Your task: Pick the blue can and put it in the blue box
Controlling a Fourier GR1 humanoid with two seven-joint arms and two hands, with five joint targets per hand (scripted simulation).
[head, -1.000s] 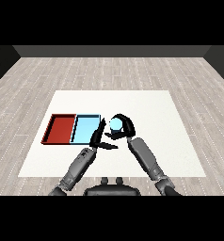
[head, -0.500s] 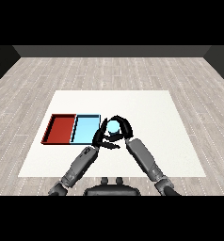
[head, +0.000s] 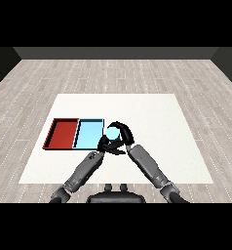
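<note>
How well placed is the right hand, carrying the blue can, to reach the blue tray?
Probably well placed. The right hand is curled round the blue can right beside the blue tray, at its right edge. The left hand sits close below the can but not over the tray.

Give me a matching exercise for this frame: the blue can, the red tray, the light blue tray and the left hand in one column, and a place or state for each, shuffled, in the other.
Things:
1. blue can
2. red tray
3. light blue tray
4. left hand

Places or states:
A. farthest to the view's left on the table
B. held in the curled right hand
C. between the red tray and the can
D. just below the can, beside the right hand

Pairs: 1-B, 2-A, 3-C, 4-D
</note>
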